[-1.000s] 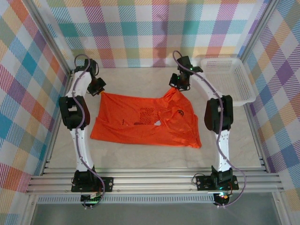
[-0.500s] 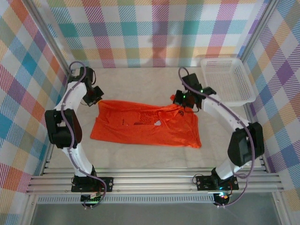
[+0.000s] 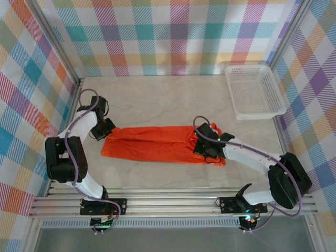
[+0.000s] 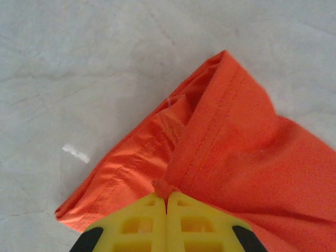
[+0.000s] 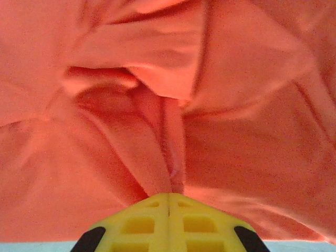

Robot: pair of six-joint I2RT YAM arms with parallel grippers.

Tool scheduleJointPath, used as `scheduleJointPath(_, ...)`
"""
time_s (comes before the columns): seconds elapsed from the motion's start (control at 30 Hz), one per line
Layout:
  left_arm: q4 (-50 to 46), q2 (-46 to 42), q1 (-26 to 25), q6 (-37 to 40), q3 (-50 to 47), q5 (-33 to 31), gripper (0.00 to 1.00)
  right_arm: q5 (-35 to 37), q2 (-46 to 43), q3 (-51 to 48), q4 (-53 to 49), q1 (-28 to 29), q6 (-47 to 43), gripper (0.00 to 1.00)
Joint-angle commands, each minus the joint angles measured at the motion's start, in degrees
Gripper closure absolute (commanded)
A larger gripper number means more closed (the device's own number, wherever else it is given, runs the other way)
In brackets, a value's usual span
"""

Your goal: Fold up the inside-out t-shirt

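The inside-out t-shirt (image 3: 157, 143) lies as a long, narrow orange-red band across the middle of the table, doubled over lengthwise. My left gripper (image 3: 105, 130) is shut on its left end; in the left wrist view a pinch of hemmed cloth (image 4: 164, 185) pokes out between the yellow fingers (image 4: 142, 220), and the t-shirt (image 4: 247, 152) spreads to the right. My right gripper (image 3: 206, 148) is shut on the right end, where a fold of the t-shirt (image 5: 173, 163) runs straight into the closed yellow fingers (image 5: 142, 223).
A white mesh basket (image 3: 257, 92) stands at the back right corner. Pale marbled tabletop (image 3: 157, 100) lies bare behind the shirt. Metal rails (image 3: 168, 202) run along the near edge, and checked walls (image 3: 31, 89) close in on three sides.
Both arms pulled the shirt's far edge toward the near side, folding the wide spread shirt into a narrow band. Both grippers stayed shut on the cloth.
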Motion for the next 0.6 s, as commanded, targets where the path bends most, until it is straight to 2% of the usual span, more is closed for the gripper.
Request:
scheduleJointPath(0.0,0.9,-2.3,-1.0,-0.8,-2.7,-4.0,1.00,3.5,-1.7,-3.3,2.3,0.6,6.2,0.98)
scheduleJointPath(0.1,1.3,-2.4,-1.7,-1.7,-4.8,-5.8,0.98,3.3,-1.7,-3.9,2.3,0.9,6.3,0.84)
scheduleJointPath(0.17,1.7,-2.2,-2.1,-2.1,-5.6,-6.3,0.93,3.7,-2.0,-3.0,1.1,0.9,5.6,0.76)
scheduleJointPath(0.2,1.9,-2.1,-2.3,-2.1,-5.9,-6.6,0.84,4.2,-2.3,-2.2,0.2,0.8,4.8,0.70)
scheduleJointPath(0.27,1.7,-1.8,-2.6,-2.3,-5.6,-7.8,0.69,5.5,-3.2,-0.4,-1.7,0.8,3.0,0.65)
scheduleJointPath(0.33,0.9,-1.6,-2.8,-2.1,-4.5,-8.6,0.45,7.3,-4.6,1.3,-3.6,0.8,1.0,0.60)
scheduleJointPath(0.43,-0.5,-2.1,-3.5,-2.2,-2.2,-9.5,0.41,8.9,-6.2,3.5,-4.4,0.4,-3.3,0.51)
scheduleJointPath(0.5,-1.5,-3.0,-5.0,-2.3,-0.2,-10.6,0.41,6.9,-6.0,5.2,-3.5,-1.9,-6.9,0.45)
scheduleJointPath(0.57,-1.9,-3.4,-6.8,-2.1,1.7,-10.6,0.41,2.7,-4.3,7.0,-2.5,-5.5,-9.7,0.44)
